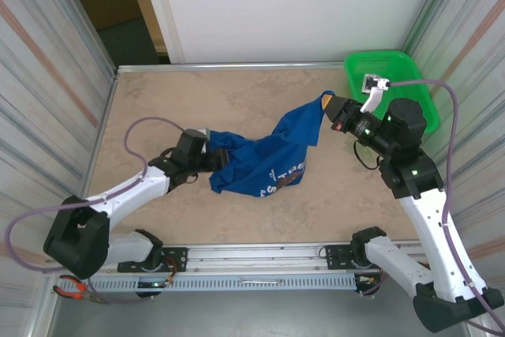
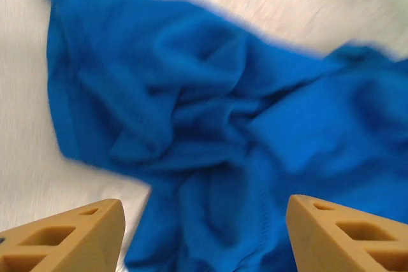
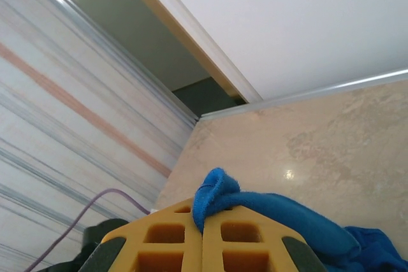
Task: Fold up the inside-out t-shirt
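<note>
The inside-out t-shirt (image 1: pixel 268 159) is royal blue and lies crumpled mid-table, white lettering showing near its front edge. One corner is lifted up and to the right, pinched in my right gripper (image 1: pixel 330 104). In the right wrist view that gripper (image 3: pixel 203 211) is shut on a small fold of the t-shirt (image 3: pixel 287 211). My left gripper (image 1: pixel 207 151) sits low at the shirt's left end. In the left wrist view its fingers (image 2: pixel 76 234) stand wide apart, the gripper (image 2: pixel 204 205) open over bunched t-shirt cloth (image 2: pixel 223 113).
A green mesh basket (image 1: pixel 402 76) stands in the back right corner, just behind the right arm. Striped walls close in both sides of the beige table (image 1: pixel 197 100). A metal rail (image 1: pixel 252 254) runs along the near edge.
</note>
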Available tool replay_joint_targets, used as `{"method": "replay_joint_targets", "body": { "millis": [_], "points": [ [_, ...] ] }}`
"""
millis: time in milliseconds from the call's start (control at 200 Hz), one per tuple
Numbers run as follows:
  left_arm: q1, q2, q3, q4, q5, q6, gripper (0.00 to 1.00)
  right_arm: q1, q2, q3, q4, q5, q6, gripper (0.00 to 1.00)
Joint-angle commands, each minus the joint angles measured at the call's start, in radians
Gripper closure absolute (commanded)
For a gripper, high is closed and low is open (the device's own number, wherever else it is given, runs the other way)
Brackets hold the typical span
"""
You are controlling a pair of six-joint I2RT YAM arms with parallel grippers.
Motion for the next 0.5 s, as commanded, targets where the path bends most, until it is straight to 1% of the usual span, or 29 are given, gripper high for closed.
{"method": "replay_joint_targets", "body": {
  "millis": [0,170,296,386,496],
  "points": [
    [-0.067,0.026,0.03,-0.004,-0.16,0.035,0.32,-0.007,-0.006,-0.008,-0.004,0.014,0.0,1.0],
    [-0.202,0.112,0.097,-0.03,-0.366,0.117,0.31,-0.008,-0.014,-0.02,-0.004,0.019,0.008,1.0],
    [-0.281,0.192,0.149,-0.068,-0.488,0.149,0.31,-0.007,-0.023,-0.026,-0.004,0.026,0.013,1.0],
    [-0.315,0.265,0.19,-0.102,-0.554,0.153,0.31,-0.007,-0.029,-0.024,-0.002,0.031,0.015,1.0],
    [-0.321,0.362,0.24,-0.142,-0.619,0.14,0.32,-0.007,-0.031,-0.014,-0.001,0.029,0.017,1.0]
  ]
}}
